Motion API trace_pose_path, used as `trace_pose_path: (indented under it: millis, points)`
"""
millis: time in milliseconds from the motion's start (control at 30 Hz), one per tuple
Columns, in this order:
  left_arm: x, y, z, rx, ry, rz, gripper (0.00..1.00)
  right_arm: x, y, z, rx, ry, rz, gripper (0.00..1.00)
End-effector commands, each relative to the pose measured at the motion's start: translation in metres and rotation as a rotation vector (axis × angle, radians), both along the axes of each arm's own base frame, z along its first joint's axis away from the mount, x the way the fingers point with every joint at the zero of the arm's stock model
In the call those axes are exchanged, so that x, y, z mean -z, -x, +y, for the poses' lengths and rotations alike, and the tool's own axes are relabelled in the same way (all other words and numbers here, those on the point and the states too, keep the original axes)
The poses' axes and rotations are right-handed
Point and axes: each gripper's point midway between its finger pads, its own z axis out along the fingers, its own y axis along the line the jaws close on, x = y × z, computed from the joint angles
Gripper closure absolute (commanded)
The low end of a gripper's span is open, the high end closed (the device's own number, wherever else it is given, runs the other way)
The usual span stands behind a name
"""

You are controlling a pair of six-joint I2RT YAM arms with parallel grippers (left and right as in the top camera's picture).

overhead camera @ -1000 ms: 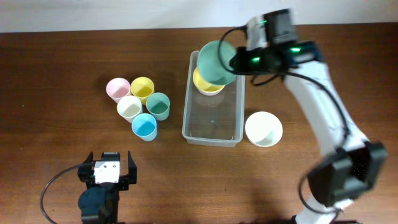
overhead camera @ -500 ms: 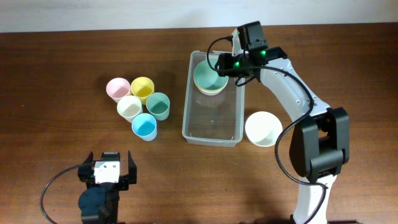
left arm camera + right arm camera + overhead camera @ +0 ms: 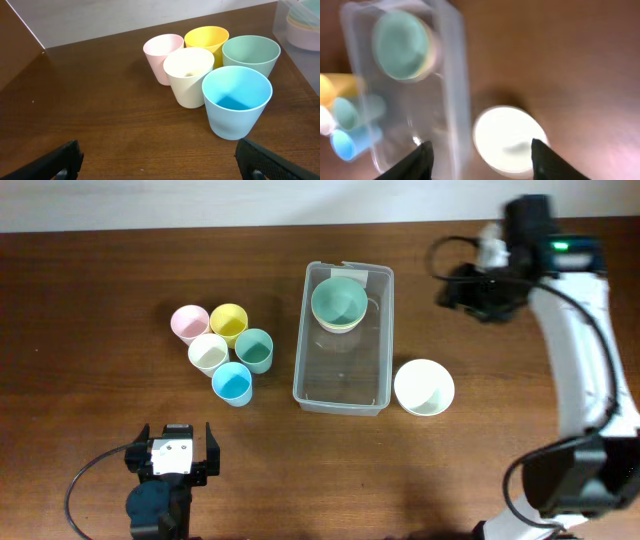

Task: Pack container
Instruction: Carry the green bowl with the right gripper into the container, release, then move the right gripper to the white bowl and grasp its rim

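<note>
**Three nested bowls in the clear bin, both grippers released**

The clear transparent rectangular plastic container is seen near the middle of the brown wooden table, with its white label at the far short end. At that end a pale green round bowl is nested, mouth up, in a yellow bowl, of which only a sliver of rim is shown, with a pink bowl beneath them.

A white round bowl is set on the table just beside the container's near right corner. To the container's left, five small pastel cups are grouped upright: pink, yellow, cream, green and blue.

The left gripper is held near the front edge, well apart from the cups, its fingers spread with nothing between them. The right gripper is held to the right of the container's far end, apart from it. Its view is blurred, but the fingers are seen part open and nothing is grasped.
</note>
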Motion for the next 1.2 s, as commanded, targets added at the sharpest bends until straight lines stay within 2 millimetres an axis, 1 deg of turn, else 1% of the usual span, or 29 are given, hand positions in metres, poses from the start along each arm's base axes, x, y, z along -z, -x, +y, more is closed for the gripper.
trace_pose_path:
  millis: [0,67,100,133,167,267,300,400,500,600,700,767,800,867,900,967,1100,1167]
  points:
    - [0.000,-0.001,-0.004,0.017,0.013,-0.007,0.00,0.024,0.022,-0.029,0.011,0.083,0.123,0.42]
    - [0.000,-0.001,-0.004,0.017,0.013,-0.006,0.00,0.042,0.036,-0.042,0.038,0.110,0.196,0.42]
    - [0.000,-0.001,-0.004,0.017,0.013,-0.006,0.00,0.052,0.042,-0.047,0.048,0.113,0.228,0.42]
    - [0.000,-0.001,-0.004,0.017,0.013,-0.007,0.00,0.057,0.044,-0.048,0.052,0.112,0.241,0.41]
    - [0.000,-0.001,-0.004,0.017,0.013,-0.006,0.00,0.077,0.053,-0.051,0.060,0.107,0.284,0.41]
    - [0.000,-0.001,-0.004,0.017,0.013,-0.006,0.00,0.107,0.067,-0.049,0.059,0.097,0.341,0.42]
    - [0.000,-0.001,-0.004,0.017,0.013,-0.007,0.00,0.123,0.075,-0.047,0.059,0.089,0.365,0.42]
    - [0.000,-0.001,-0.004,0.017,0.013,-0.007,0.00,0.148,0.084,-0.038,0.053,0.044,0.383,0.42]
    - [0.000,-0.001,-0.004,0.017,0.013,-0.006,0.00,0.168,0.089,-0.030,0.048,0.002,0.377,0.43]
    - [0.000,-0.001,-0.004,0.017,0.013,-0.007,0.00,0.183,0.092,-0.025,0.046,-0.028,0.360,0.46]
    - [0.000,-0.001,-0.004,0.017,0.013,-0.007,0.00,0.191,0.092,-0.021,0.044,-0.047,0.347,0.50]
    - [0.000,-0.001,-0.004,0.017,0.013,-0.006,0.00,0.195,0.091,-0.019,0.043,-0.058,0.332,0.57]
    - [0.000,-0.001,-0.004,0.017,0.013,-0.006,0.00,0.196,0.090,-0.019,0.042,-0.059,0.324,0.62]
    - [0.000,-0.001,-0.004,0.017,0.013,-0.007,0.00,0.196,0.086,-0.019,0.042,-0.063,0.308,0.67]
    - [0.000,-0.001,-0.004,0.017,0.013,-0.006,0.00,0.196,0.084,-0.019,0.041,-0.065,0.297,0.74]
    - [0.000,-0.001,-0.004,0.017,0.013,-0.007,0.00,0.196,0.081,-0.019,0.041,-0.064,0.286,0.95]
    - [0.000,-0.001,-0.004,0.017,0.013,-0.007,0.00,0.195,0.078,-0.019,0.041,-0.066,0.276,0.96]
    - [0.000,-0.001,-0.004,0.017,0.013,-0.007,0.00,0.188,0.073,-0.015,0.036,-0.091,0.256,0.96]
